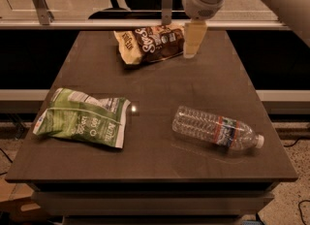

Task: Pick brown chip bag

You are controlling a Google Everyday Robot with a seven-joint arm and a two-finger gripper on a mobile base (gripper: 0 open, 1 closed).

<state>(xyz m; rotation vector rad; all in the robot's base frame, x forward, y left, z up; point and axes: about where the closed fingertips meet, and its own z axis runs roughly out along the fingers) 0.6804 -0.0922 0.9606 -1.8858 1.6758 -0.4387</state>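
Observation:
The brown chip bag (147,43) lies flat at the far middle of the dark table (208,98), dark brown with tan-yellow ends and white lettering. My gripper (191,52) hangs from the white arm at the top right. Its cream tip is right at the bag's right end, well above the table. I cannot tell whether it touches the bag. Nothing is lifted.
A green-and-white snack bag (85,118) lies at the near left. A clear plastic water bottle (217,128) lies on its side at the near right. A metal rail with posts (167,3) runs just behind the table's far edge, and an office chair stands beyond it.

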